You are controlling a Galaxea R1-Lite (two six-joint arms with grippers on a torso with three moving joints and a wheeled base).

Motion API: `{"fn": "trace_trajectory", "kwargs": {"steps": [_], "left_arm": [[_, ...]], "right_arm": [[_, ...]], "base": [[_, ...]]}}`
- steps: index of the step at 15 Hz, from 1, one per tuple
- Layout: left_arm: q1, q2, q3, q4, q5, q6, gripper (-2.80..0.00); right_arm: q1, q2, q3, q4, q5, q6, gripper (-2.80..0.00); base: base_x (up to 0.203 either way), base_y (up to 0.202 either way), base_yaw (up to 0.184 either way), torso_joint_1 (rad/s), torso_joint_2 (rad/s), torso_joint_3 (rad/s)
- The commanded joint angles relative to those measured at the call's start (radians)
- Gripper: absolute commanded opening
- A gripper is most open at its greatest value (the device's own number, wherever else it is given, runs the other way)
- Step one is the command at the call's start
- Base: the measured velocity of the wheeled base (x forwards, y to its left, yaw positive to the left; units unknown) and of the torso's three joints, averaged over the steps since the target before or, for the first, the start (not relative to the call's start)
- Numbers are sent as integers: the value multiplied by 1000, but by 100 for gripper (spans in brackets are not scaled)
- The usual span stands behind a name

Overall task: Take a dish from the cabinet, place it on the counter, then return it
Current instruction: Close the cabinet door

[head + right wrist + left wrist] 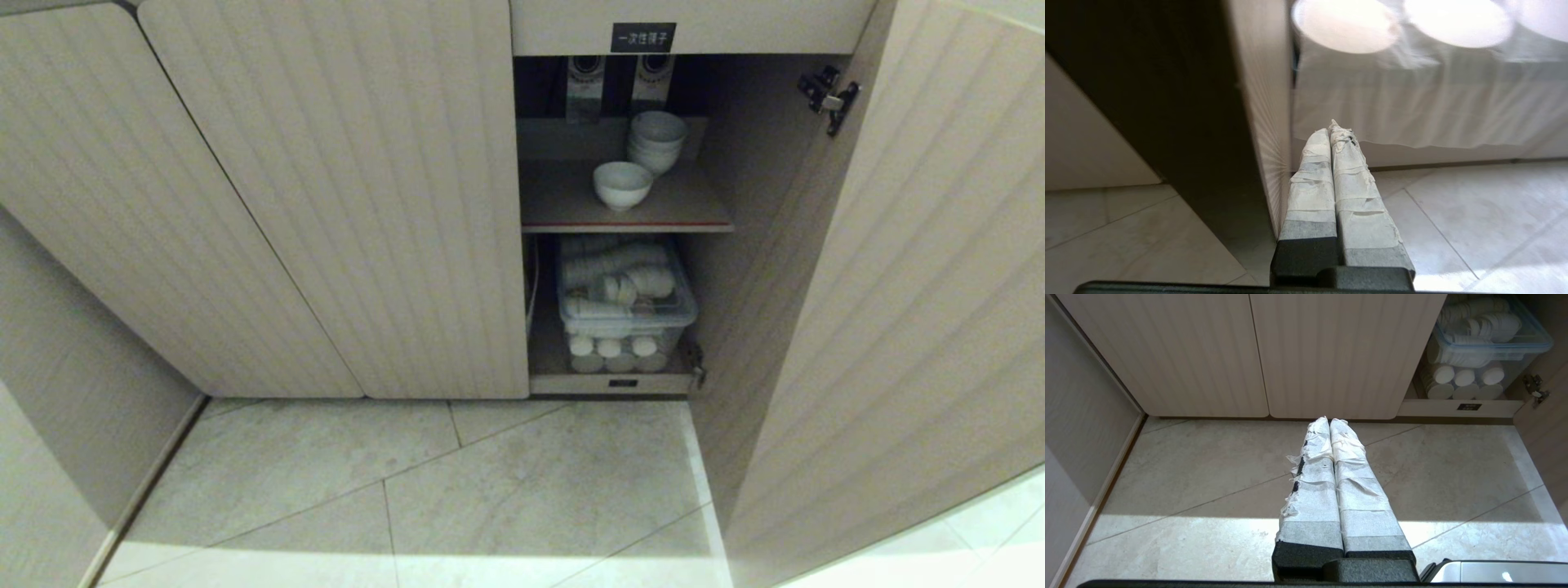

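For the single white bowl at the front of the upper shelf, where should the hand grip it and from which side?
Probably the near rim of the bowl, approached from the front through the open door. It sits upright, mouth up, near the shelf edge, with the bowl stack behind it, so one finger could go inside and one outside.

A kitchen or canteen serving area is suggested by a low beige cabinet (343, 204) with ribbed doors, a shelf (624, 214) on which white bowls (655, 140) are stacked, a clear lidded tub (624, 298) filled with white crockery, a small black label (643, 37), and a pale tiled floor (457, 490).
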Motion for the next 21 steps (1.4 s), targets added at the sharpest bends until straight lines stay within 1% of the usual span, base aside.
{"fn": "trace_trajectory", "kwargs": {"steps": [1, 4, 6, 8, 12, 17, 19, 21], "left_arm": [[0, 0, 0, 0, 0, 0, -280], [0, 0, 0, 0, 0, 0, -280], [0, 0, 0, 0, 0, 0, -280], [0, 0, 0, 0, 0, 0, -280], [0, 0, 0, 0, 0, 0, -280], [0, 0, 0, 0, 0, 0, -280], [0, 0, 0, -1, 0, 0, -280], [0, 0, 0, 0, 0, 0, -280]], "right_arm": [[39, 20, 7, -24, -3, 1, -280], [96, 51, 12, -76, -3, 15, -280], [133, 73, 11, -95, -3, 55, -280], [139, 88, 8, -94, -5, 95, -280], [141, 89, 15, -90, -5, 134, -280], [146, 101, 7, -81, -1, 242, -280], [168, 101, 7, -77, 0, 303, -280], [188, 99, 7, -77, 0, 335, -280]], "base": [[0, 0, 0, 0, 0, 0], [0, 0, 0, 0, 0, 0], [0, 0, 0, 0, 0, 0], [0, 0, 0, 0, 0, 0], [0, 0, 0, 0, 0, 0], [0, 0, 0, 0, 0, 0], [0, 0, 0, 0, 0, 0], [0, 0, 0, 0, 0, 0]]}}
